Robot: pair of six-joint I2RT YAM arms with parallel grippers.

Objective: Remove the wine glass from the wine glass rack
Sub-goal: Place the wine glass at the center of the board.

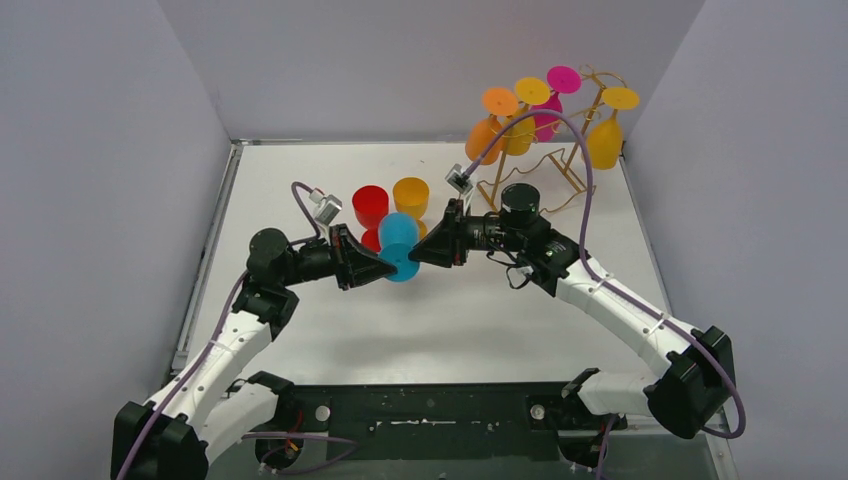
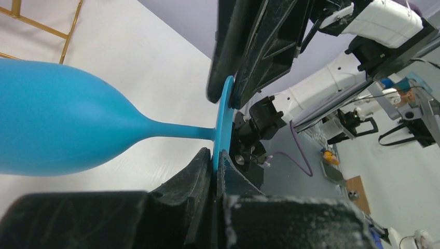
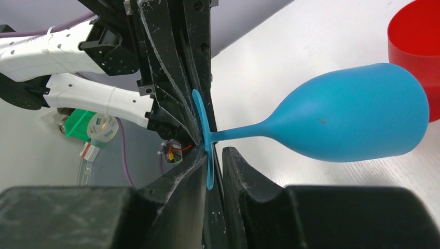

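Note:
A blue wine glass (image 1: 400, 240) hangs sideways over the middle of the table, between my two grippers. My left gripper (image 1: 384, 266) is shut on the rim of its flat foot (image 2: 222, 119), and the bowl (image 2: 52, 124) points away to the back. My right gripper (image 3: 215, 153) stands round the opposite rim of the same foot (image 3: 203, 124). Its jaws are slightly apart, with a thin gap on the bowl side. The bowl (image 3: 358, 119) reaches back over the table. The gold wine glass rack (image 1: 560, 165) stands at the back right, apart from both grippers.
Orange (image 1: 485, 135), yellow (image 1: 605, 140) and magenta (image 1: 548, 115) glasses hang upside down from the rack. A red cup (image 1: 370, 205) and a yellow cup (image 1: 410, 195) stand just behind the blue glass. Grey walls close in the table on three sides.

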